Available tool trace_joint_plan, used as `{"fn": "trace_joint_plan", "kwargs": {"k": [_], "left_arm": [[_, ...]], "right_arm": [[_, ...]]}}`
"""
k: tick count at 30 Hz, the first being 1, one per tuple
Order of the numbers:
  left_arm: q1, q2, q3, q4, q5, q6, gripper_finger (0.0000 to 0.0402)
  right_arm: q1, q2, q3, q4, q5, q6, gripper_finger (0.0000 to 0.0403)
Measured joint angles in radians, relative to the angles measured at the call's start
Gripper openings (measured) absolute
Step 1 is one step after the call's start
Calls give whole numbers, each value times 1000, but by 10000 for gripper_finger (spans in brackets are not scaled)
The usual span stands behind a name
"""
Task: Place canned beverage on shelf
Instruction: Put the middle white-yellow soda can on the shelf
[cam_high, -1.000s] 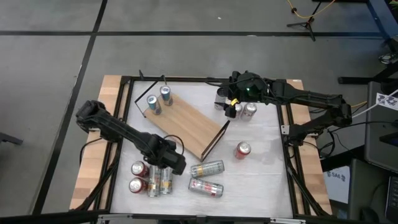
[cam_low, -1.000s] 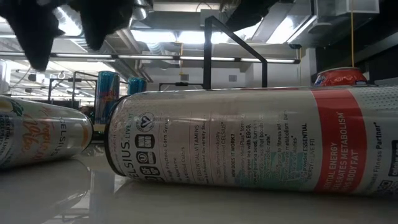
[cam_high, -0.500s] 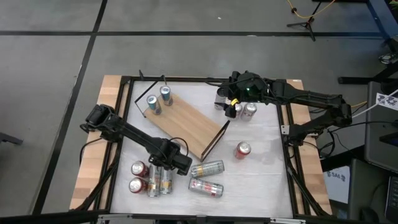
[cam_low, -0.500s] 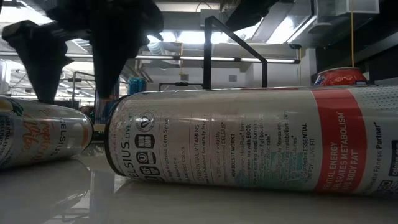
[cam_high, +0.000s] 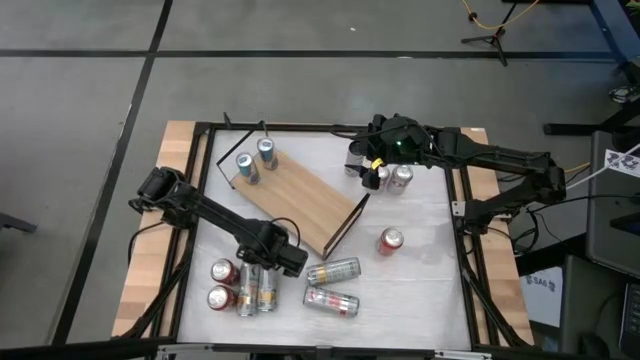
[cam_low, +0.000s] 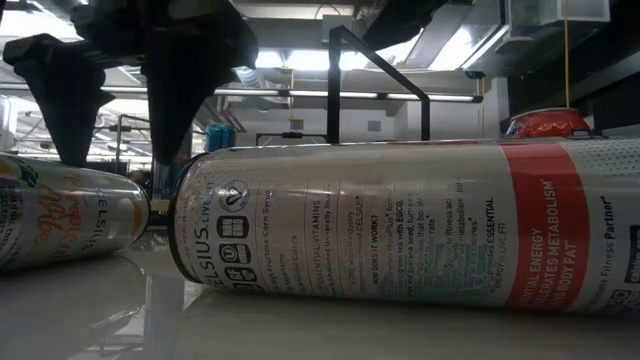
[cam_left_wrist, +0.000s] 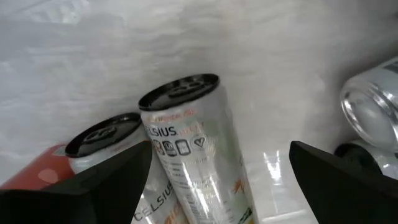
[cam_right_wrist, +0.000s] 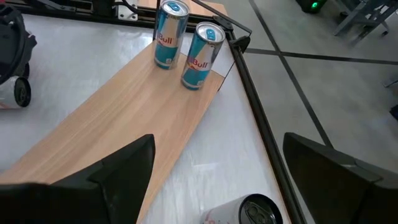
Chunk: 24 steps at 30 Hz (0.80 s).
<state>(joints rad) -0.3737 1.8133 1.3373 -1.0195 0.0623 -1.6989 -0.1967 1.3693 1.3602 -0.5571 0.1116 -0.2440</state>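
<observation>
Overhead, the left gripper (cam_high: 262, 268) hangs low over lying Celsius cans (cam_high: 256, 290) at the desk's (cam_high: 420, 290) near-left, jaws spread wide and holding nothing; its wrist view alone shows a silver can (cam_left_wrist: 196, 155) lying between the fingers. Right gripper (cam_high: 366, 165) waits at the far side beside upright cans (cam_high: 392, 178), jaws also wide and empty. The shelf (cam_high: 300, 200) lies diagonally mid-desk; the right wrist view reveals its two cans as Red Bull cans (cam_right_wrist: 183, 43).

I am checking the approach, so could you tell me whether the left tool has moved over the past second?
Yes. In the low view the left tool has moved down over the silver cans.
</observation>
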Motion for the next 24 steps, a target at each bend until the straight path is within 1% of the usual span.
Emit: {"fn": "trace_joint_plan", "kwargs": {"k": [4, 9, 15, 19, 24], "left_arm": [[0, 0, 0, -1, -23, -2, 373], [-2, 14, -27, 8, -19, -1, 373], [-2, 19, -81, 69, -36, -1, 373], [-2, 18, -103, 81, -47, -1, 373], [-2, 18, -146, 147, -48, 0, 373]], "right_arm": [[0, 0, 0, 0, 0, 0, 349], [0, 0, 0, -2, 0, 0, 349], [0, 0, 0, -4, 0, 0, 349], [0, 0, 0, -6, 0, 0, 349], [0, 0, 0, -7, 0, 0, 349]]}}
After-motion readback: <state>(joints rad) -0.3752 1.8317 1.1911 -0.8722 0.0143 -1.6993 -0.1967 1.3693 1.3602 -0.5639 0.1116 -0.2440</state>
